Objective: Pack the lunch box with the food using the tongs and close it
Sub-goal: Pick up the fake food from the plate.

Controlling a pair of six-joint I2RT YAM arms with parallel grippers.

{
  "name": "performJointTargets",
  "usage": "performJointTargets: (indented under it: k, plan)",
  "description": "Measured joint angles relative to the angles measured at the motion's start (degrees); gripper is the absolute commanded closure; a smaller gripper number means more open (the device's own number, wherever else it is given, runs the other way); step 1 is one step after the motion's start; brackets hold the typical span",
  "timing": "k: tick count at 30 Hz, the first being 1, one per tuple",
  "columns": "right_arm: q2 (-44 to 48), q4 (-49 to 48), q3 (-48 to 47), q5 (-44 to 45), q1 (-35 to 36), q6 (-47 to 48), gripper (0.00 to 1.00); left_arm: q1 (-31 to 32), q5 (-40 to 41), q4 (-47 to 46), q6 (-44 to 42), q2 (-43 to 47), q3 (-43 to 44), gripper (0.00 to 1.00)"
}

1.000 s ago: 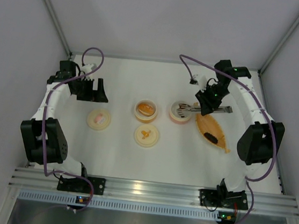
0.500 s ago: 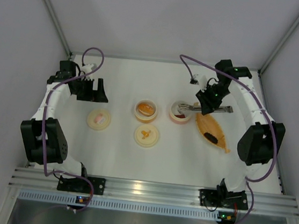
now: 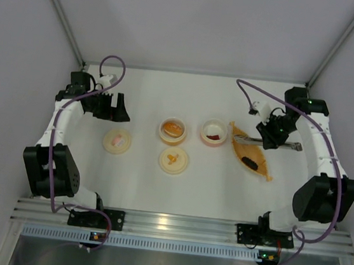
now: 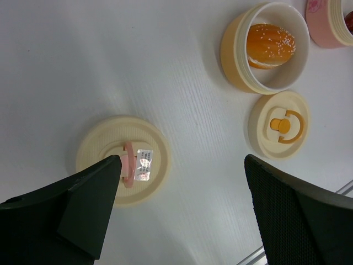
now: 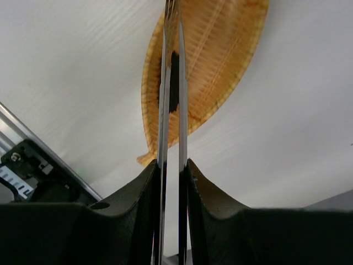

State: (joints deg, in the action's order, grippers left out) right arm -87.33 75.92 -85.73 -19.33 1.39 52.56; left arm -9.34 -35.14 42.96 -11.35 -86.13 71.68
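My right gripper (image 3: 267,141) is shut on the grey metal tongs (image 3: 245,139), which lie level above the far end of the orange boat tray (image 3: 259,168). In the right wrist view the gripper (image 5: 172,165) squeezes the two tong arms (image 5: 164,83) close together. A dark sausage piece (image 5: 174,83) shows through the gap between them, lying on the tray (image 5: 220,55). The pink lunch box bowl (image 3: 214,132) holds a red bit. A bun (image 4: 270,45) sits in the orange bowl (image 4: 234,61). My left gripper (image 4: 182,160) hangs open over bare table.
Two cream lids lie on the table: one with a pink handle (image 4: 122,160) just under my left finger, one with an orange handle (image 4: 278,132) in front of the bun bowl. White walls enclose the table; an aluminium rail runs along the near edge (image 3: 173,221).
The right arm has swung right with the tongs, from over the pink bowl to over the boat tray, and the tong arms have come closer together. The left arm has not moved.
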Motion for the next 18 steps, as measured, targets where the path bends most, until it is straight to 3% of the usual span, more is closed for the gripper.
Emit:
performJointTargets:
  k: [7,18]
  plan:
    - [6.91,0.17,10.29,3.32,-6.19,4.22,0.76,0.17,0.0,0.02,-0.74,0.15,0.0,0.02]
    - [10.67,0.11,14.21,3.89,-7.15,5.42,0.68,0.17,0.07,0.0,-0.55,0.15,0.0,0.02]
